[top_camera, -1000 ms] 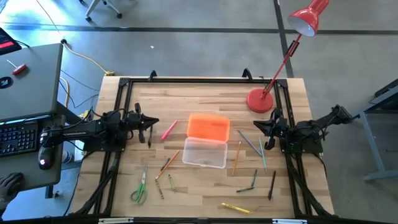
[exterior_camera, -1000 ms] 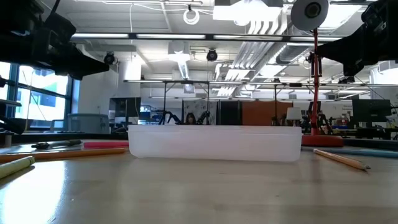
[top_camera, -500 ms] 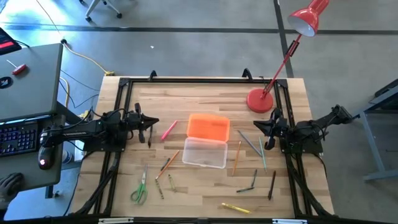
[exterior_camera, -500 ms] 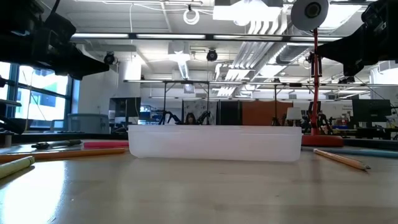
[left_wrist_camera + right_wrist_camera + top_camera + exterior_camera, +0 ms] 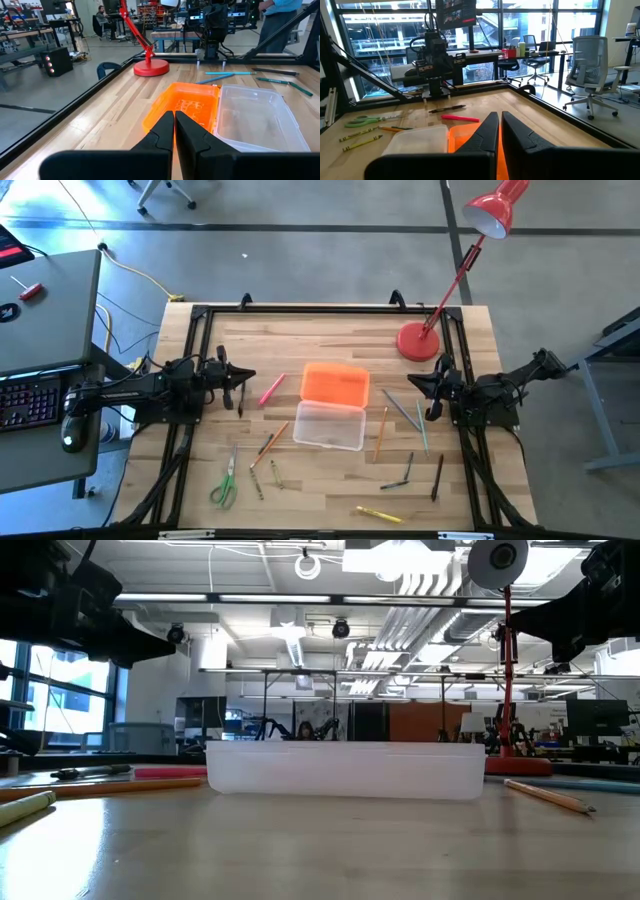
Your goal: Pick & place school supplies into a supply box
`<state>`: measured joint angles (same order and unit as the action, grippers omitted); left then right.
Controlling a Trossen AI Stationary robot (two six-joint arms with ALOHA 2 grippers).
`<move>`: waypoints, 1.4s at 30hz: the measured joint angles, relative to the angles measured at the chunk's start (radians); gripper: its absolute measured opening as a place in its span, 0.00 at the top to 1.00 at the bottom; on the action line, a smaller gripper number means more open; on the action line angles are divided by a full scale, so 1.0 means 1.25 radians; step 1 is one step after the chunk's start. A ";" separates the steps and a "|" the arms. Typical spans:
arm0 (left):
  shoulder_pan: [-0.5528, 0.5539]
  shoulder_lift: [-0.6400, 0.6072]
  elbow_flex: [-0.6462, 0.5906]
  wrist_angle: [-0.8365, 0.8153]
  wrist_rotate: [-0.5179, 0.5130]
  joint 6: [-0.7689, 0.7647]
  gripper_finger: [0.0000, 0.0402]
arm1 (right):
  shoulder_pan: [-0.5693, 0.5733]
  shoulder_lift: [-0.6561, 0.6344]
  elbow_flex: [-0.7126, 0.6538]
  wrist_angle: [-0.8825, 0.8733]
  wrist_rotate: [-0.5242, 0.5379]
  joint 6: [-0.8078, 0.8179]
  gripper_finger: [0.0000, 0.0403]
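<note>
Wooden surface [image 5: 330,330] framed by black rails. At its middle, the supply box [image 5: 330,425], lying open: clear tray nearer the front edge, orange lid [image 5: 336,383] hinged flat behind it, tray apparently empty. Scattered all around, the school supplies: pink-red pen [image 5: 271,388] left of the lid, orange pencil [image 5: 270,444] and short brown ones just left of the tray, green-handled scissors [image 5: 224,485] near the front left, another orange pencil [image 5: 381,432] just right of the tray, grey pens [image 5: 403,411] beyond it, dark pencils [image 5: 437,477] toward the front right, yellow crayon [image 5: 379,513] at the front edge. Printing on a green pencil in the left wrist view, too small to read.

Left end effector [image 5: 240,377] raised over the left side of the surface, fingers [image 5: 162,132] nearly together, nothing between them. Right end effector [image 5: 428,392] over the right side, closed and empty, fingers [image 5: 487,131] pointing toward the box.

Red lamp base [image 5: 417,342] at the far right corner. Beyond the surface, a laptop [image 5: 45,310] with keyboard to the left.
</note>
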<state>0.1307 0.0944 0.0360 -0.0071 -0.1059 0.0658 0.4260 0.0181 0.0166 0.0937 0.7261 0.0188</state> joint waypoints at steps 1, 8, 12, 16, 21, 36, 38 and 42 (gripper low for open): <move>0.000 0.000 0.000 0.000 0.000 0.000 0.89 | 0.000 0.000 0.000 0.000 0.000 0.000 1.00; 0.000 0.000 0.000 0.000 0.000 0.000 0.89 | 0.000 0.000 0.000 0.000 0.000 0.000 1.00; 0.000 0.000 0.000 0.000 0.000 0.000 0.89 | 0.000 0.000 0.000 0.000 0.000 0.000 1.00; 0.000 0.000 0.000 0.000 0.000 0.000 0.89 | 0.000 0.000 0.000 0.000 0.000 0.000 1.00; 0.000 0.000 0.000 0.000 0.000 0.000 0.89 | 0.000 0.000 0.000 0.000 0.000 0.000 1.00; 0.000 0.000 0.000 0.001 0.000 0.000 0.89 | 0.000 0.000 0.000 0.000 0.000 0.000 1.00; 0.000 0.000 0.000 0.002 0.006 0.000 0.89 | 0.000 0.000 0.000 0.000 0.000 0.000 1.00; 0.000 0.000 0.000 0.004 0.021 -0.003 0.89 | 0.000 0.000 0.000 0.000 0.000 0.000 1.00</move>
<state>0.1307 0.0943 0.0360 -0.0022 -0.0798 0.0621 0.4260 0.0184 0.0166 0.0933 0.7263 0.0186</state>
